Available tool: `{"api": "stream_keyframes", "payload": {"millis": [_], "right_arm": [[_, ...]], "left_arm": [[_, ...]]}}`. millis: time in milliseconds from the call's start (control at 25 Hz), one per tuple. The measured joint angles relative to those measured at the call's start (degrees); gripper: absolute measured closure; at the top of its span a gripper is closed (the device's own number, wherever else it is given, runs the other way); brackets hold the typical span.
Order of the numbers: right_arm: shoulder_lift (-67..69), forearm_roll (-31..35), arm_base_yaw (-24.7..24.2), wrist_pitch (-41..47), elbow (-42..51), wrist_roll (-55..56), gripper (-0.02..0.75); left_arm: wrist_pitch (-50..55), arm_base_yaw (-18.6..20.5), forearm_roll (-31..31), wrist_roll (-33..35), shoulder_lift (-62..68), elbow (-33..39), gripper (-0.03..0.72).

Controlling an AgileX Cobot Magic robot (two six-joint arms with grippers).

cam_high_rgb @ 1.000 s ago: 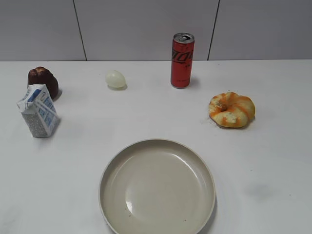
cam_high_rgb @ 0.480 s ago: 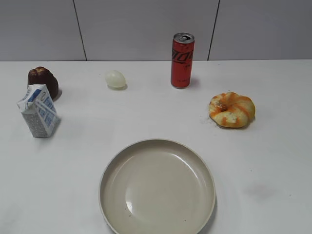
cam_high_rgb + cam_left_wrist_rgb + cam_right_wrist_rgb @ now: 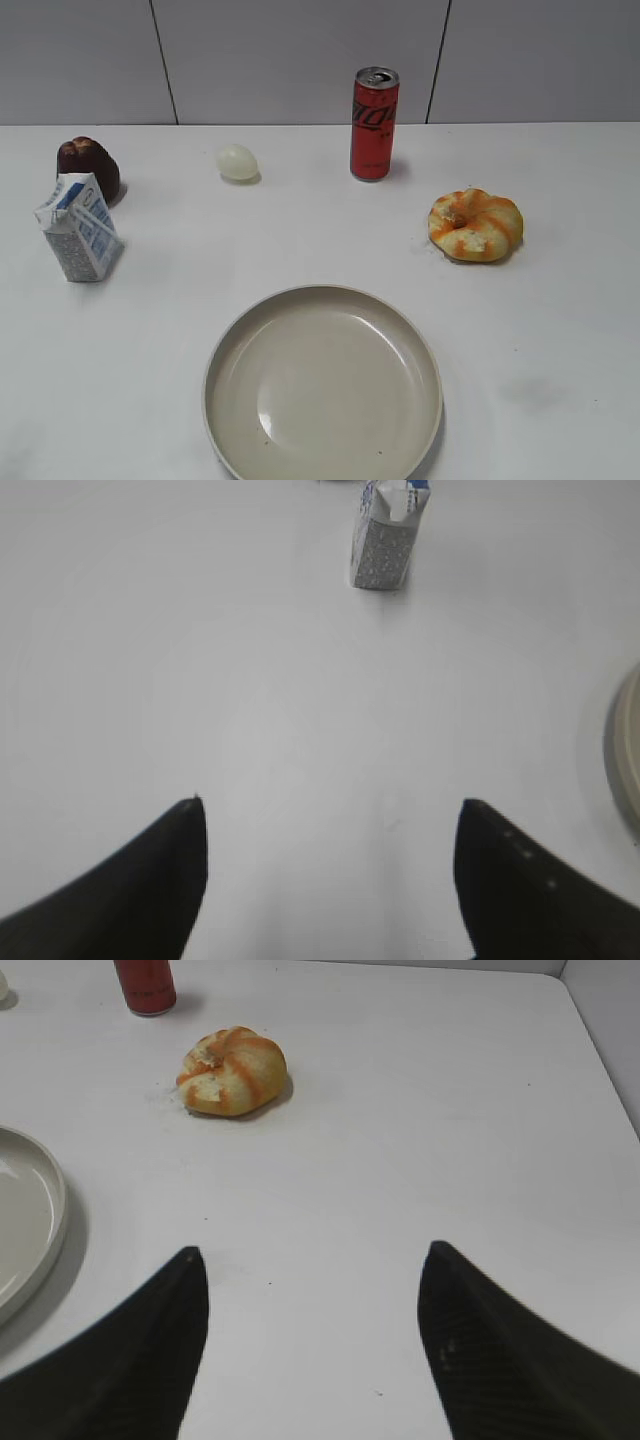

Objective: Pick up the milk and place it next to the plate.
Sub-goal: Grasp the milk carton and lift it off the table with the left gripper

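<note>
The milk (image 3: 78,228), a small white-and-blue gabled carton, stands on the white table at the left; it also shows at the top of the left wrist view (image 3: 385,535). The plate (image 3: 322,384), large, round and beige-grey, lies at the front centre; its rim shows in the left wrist view (image 3: 628,750) and in the right wrist view (image 3: 28,1220). My left gripper (image 3: 330,805) is open and empty, well short of the milk. My right gripper (image 3: 312,1252) is open and empty over bare table right of the plate. Neither gripper shows in the exterior view.
A red soda can (image 3: 374,124) stands at the back centre. A pale egg (image 3: 237,162) lies left of it. A dark brown fruit (image 3: 89,167) sits just behind the milk. An orange-striped bun (image 3: 475,225) lies at the right, also in the right wrist view (image 3: 233,1071).
</note>
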Motion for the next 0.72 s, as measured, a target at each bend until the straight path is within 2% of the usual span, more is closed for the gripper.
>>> {"api": "stream_keyframes", "payload": {"millis": [400,720], "right_arm": [[0.0,0.0,0.0,0.0,0.0,0.0,0.238],[0.0,0.0,0.0,0.0,0.0,0.0,0.238]], "left_arm": [[-5.3,-0.9,-0.4,0.0,25.7,-10.9,0.114],[-8.2,-6.5,0.8,0.0,44.1,-21.4,0.12]]}}
